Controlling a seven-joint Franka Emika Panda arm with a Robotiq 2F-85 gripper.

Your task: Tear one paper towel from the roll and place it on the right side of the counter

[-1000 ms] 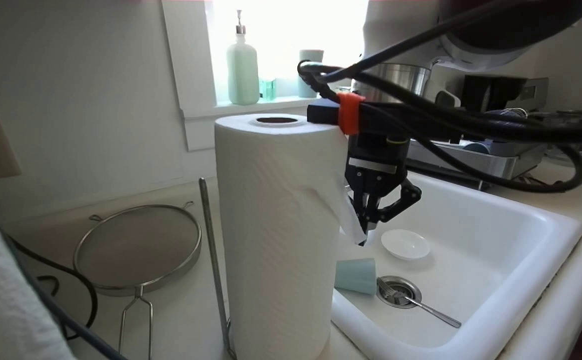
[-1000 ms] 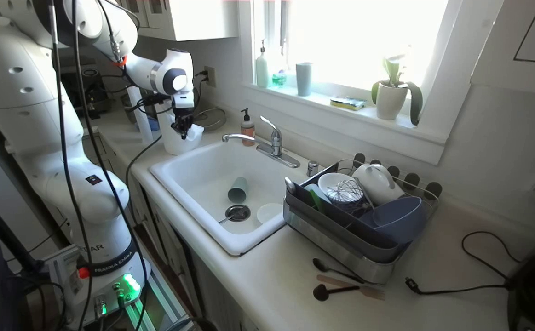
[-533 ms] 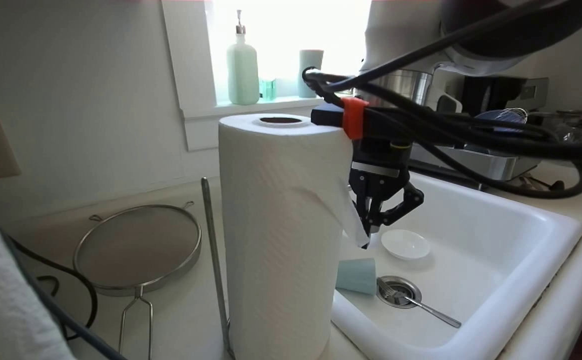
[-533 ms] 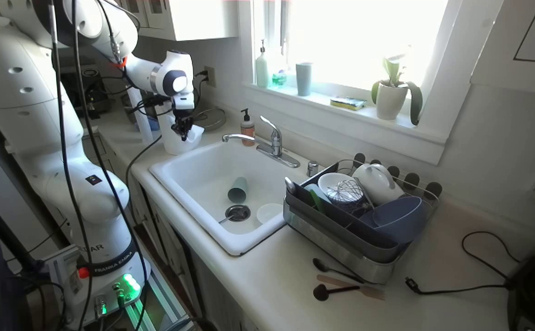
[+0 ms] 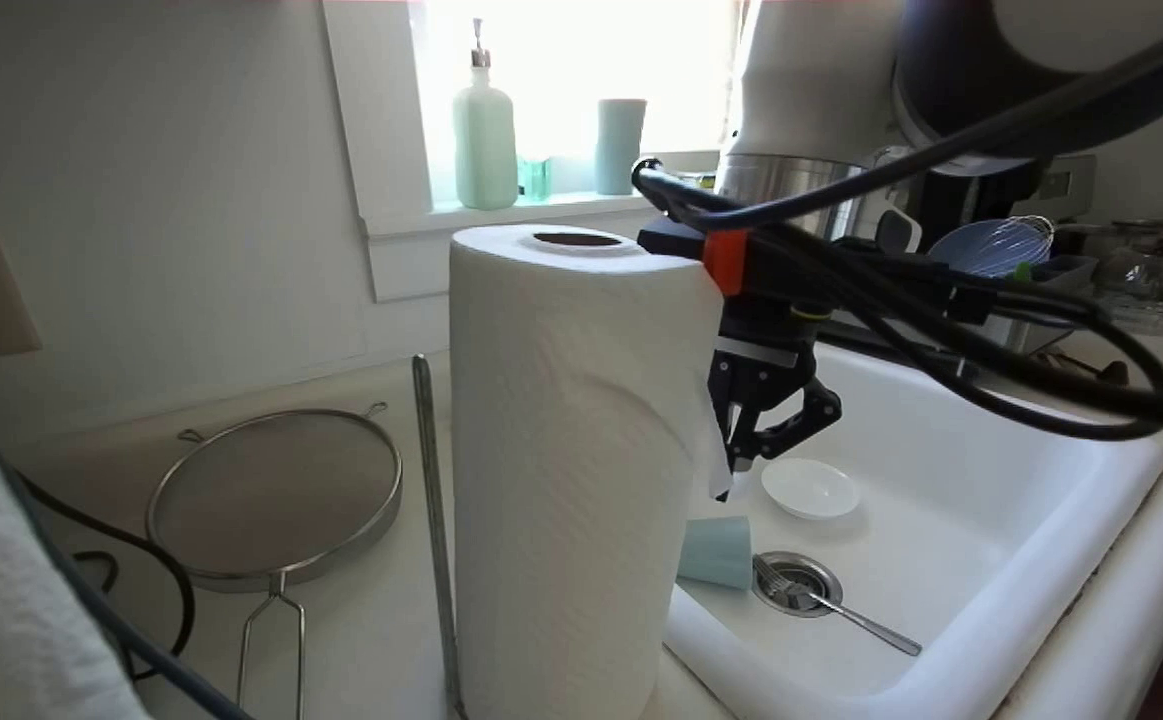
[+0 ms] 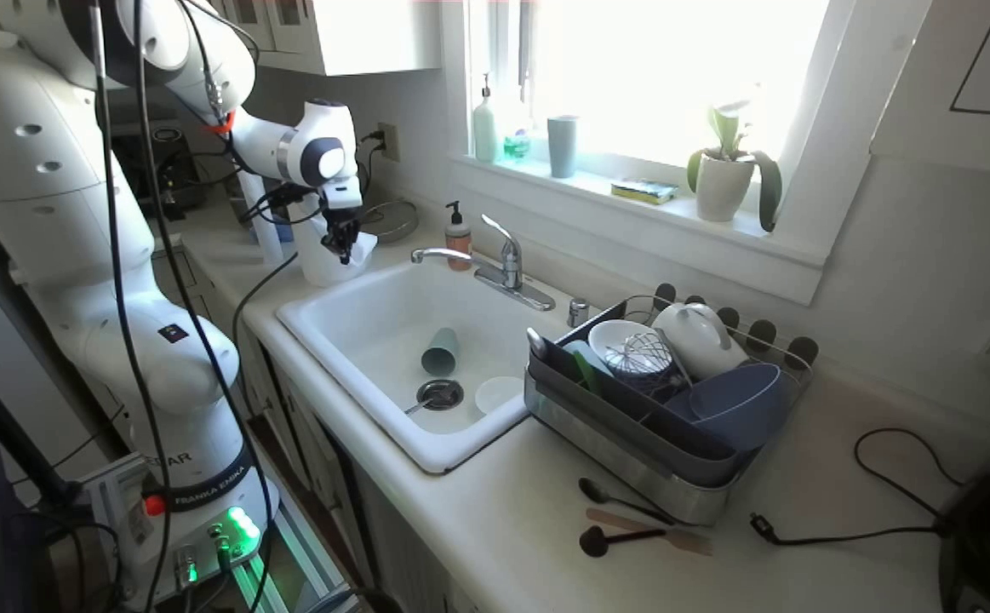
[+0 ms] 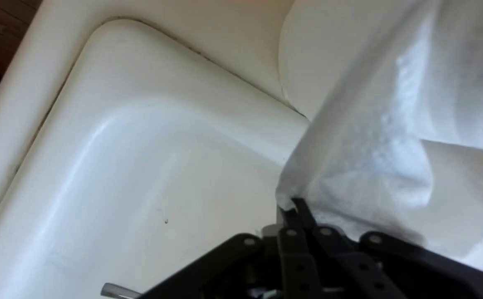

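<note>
The paper towel [image 7: 361, 166], thin, white and dimpled, falls in soft creases, its edge pinched in my end effector [image 7: 295, 203], and runs from there to the thick white roll [image 5: 571, 480] just beside me. Below my end effector lies the white sink [image 7: 175, 79], bordered by the worktop [image 7: 224, 29].

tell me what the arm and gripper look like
The arm is rounded and mostly white, with a silver ring and black cables along it. It carries a black band reading FRANKA EMIKA, a red button and green lights. The gripper is black, with narrow jointed fingers and a pale strip.
</note>
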